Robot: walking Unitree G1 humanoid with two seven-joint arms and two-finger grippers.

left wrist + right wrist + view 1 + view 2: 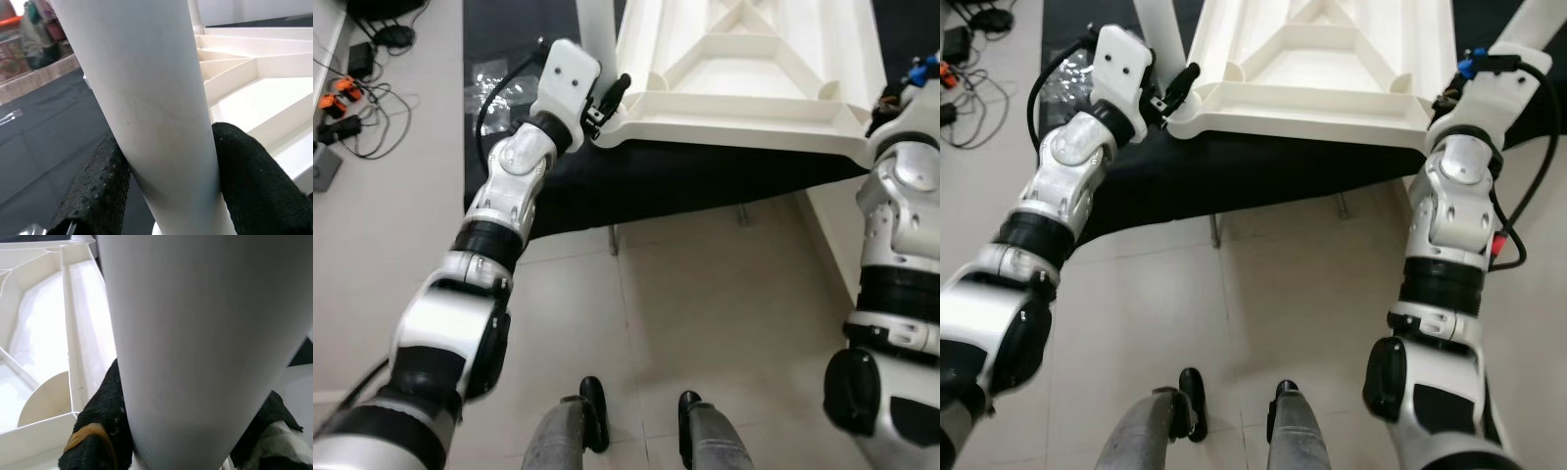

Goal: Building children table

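Table point(744, 59) lies upside down, upper centre of frame. My left claw point(166, 161) grips the left leg point(142, 98), my right claw point(186, 440) the right leg point(195, 333); both legs stand upright at its near corners.

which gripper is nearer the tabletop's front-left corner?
Left. The left gripper is clamped on the leg right at that corner of the upturned tabletop; the right gripper holds the leg at the opposite front corner.
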